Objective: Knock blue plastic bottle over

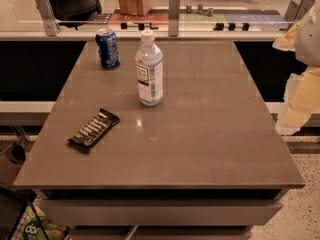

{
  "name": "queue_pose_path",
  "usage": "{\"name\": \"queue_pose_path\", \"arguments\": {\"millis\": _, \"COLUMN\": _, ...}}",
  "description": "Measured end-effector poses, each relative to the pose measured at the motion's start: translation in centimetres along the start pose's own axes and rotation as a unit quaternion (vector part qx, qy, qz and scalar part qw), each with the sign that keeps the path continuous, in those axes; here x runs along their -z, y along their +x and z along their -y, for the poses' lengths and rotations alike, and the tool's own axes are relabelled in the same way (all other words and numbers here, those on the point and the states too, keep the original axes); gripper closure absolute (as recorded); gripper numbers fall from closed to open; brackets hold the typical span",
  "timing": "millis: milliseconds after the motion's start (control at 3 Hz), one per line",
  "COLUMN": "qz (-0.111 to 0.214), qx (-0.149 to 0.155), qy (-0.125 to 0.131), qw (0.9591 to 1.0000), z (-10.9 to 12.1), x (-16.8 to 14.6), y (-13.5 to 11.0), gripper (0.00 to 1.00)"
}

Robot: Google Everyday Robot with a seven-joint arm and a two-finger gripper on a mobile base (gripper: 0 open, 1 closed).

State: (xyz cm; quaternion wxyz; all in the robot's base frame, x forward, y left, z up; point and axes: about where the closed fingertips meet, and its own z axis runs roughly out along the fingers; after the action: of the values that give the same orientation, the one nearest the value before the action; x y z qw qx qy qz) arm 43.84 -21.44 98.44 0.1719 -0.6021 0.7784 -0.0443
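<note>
Glows warm and rather dim under overhead light, throws a small glare spot on the table (210, 134) just in front of the blue plastic bottle (149, 74), sinks to black either side of its far end, and bleaches the gripper (302, 91) pale at the right edge.

Grey table (210, 134) fills mid-frame. Dark blue can (107, 48) upright, upper left of the tabletop. Black snack bar (93, 129) lies flat at left, well apart from the can. Wooden box (135, 1) top centre, beyond the table. Gripper (300, 91) at right edge.
</note>
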Motion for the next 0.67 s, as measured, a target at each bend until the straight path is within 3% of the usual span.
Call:
{"name": "queue_pose_path", "arguments": {"millis": 333, "qz": 0.000, "qx": 0.000, "qy": 0.000, "qw": 1.0000, "z": 0.00, "x": 0.00, "y": 0.00, "gripper": 0.00}}
{"name": "queue_pose_path", "arguments": {"millis": 667, "qz": 0.039, "qx": -0.031, "qy": 0.003, "qw": 0.9987, "z": 0.71, "x": -0.85, "y": -0.76, "gripper": 0.00}}
